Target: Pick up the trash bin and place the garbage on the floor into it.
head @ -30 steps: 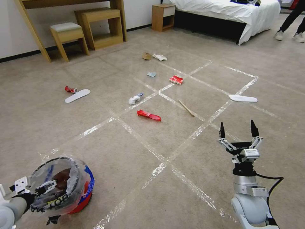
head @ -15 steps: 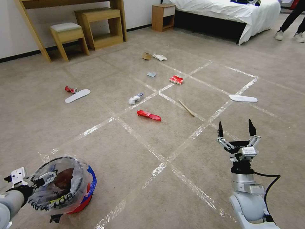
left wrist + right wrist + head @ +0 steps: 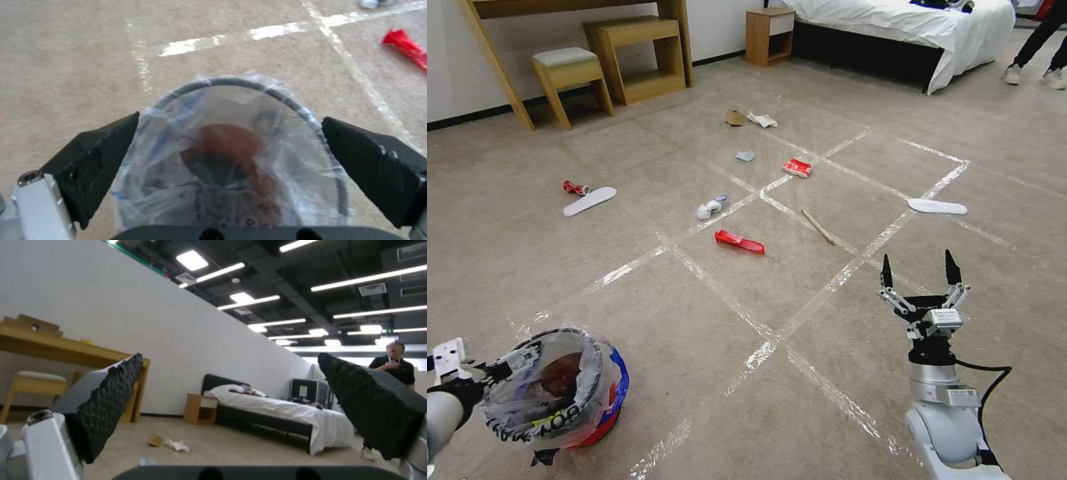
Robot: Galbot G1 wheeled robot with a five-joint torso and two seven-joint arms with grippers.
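Stretching across the room, the short-pile carpet (image 3: 840,400) is crossed by glossy tape lines. Near the robot's left side sits the round red bin (image 3: 560,393), mouth upward, its wire rim wrapped in a crinkly clear bag. The left gripper (image 3: 229,156) stands spread apart on either side of that rim; whether it touches is unclear. Right of the bin, the right gripper (image 3: 916,268) hangs released and empty. Beyond the bin lie a flattened red wrapper (image 3: 739,241) and a thin stick (image 3: 818,227), both lying slantwise.
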